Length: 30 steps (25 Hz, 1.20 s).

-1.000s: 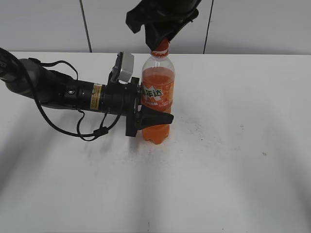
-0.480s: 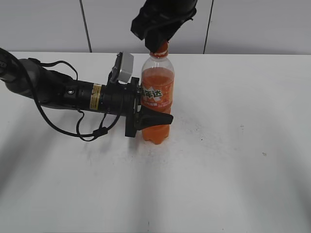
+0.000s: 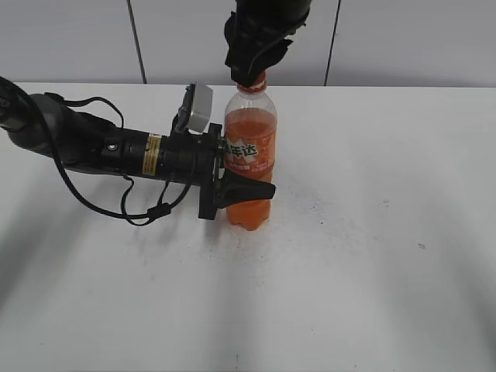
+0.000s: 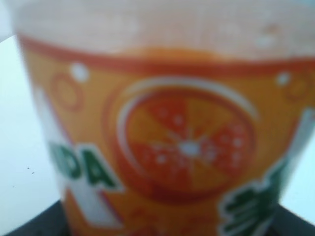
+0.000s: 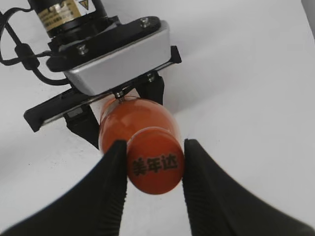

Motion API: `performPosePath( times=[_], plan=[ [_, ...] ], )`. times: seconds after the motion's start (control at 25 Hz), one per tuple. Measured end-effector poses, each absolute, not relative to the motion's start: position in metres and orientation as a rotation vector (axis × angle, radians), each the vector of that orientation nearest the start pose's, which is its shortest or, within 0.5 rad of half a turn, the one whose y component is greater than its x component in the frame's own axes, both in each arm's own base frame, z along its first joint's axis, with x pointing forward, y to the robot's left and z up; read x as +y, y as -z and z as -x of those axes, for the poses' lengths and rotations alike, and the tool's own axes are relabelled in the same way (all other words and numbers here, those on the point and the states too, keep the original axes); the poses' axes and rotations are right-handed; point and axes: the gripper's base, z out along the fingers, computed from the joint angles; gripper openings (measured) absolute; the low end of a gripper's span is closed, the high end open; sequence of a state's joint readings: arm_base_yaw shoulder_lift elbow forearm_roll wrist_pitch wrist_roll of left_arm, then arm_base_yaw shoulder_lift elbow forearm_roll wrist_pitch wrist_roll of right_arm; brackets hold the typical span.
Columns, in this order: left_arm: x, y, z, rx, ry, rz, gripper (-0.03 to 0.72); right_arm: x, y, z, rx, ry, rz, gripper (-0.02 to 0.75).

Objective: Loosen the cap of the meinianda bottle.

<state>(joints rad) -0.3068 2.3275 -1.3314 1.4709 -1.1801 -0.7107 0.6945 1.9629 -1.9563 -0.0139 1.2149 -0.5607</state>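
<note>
The meinianda bottle (image 3: 250,151) stands upright on the white table, full of orange drink. My left gripper (image 3: 245,183) comes in flat from the left and is shut on the bottle's body just below the label; one black finger (image 3: 249,190) crosses its front. The label (image 4: 187,142) fills the left wrist view. My right gripper (image 3: 253,76) comes down from above and is shut on the orange cap (image 5: 155,166). Its two black fingers (image 5: 109,189) press the cap's sides. In the exterior view the cap is mostly hidden by the gripper.
The left arm (image 3: 101,147) and its looping cable (image 3: 143,209) lie along the table at the left. The left wrist camera housing (image 5: 115,61) sits just to the left of the bottle. White table (image 3: 372,232) lies to the right and front.
My right gripper has turned about the cap's axis: its body looked wide a second ago and looks narrow now. The bottle and the left gripper have stayed put.
</note>
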Motion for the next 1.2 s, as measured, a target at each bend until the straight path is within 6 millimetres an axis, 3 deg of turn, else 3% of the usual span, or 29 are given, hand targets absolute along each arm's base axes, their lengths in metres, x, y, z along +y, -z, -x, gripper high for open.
performPosePath(
  times=[0.72,1.2],
  plan=[
    [-0.207,-0.0952,-0.3758,1.414,1.094,-1.368,0.409,0.2756,-0.3287,-0.3299,1.797,0.075,2.03,0.263],
    [-0.207,-0.0952,-0.3758,1.415,1.094,-1.367,0.409,0.2755,-0.3287,-0.33,1.72,0.1,2.098,0.263]
  ],
)
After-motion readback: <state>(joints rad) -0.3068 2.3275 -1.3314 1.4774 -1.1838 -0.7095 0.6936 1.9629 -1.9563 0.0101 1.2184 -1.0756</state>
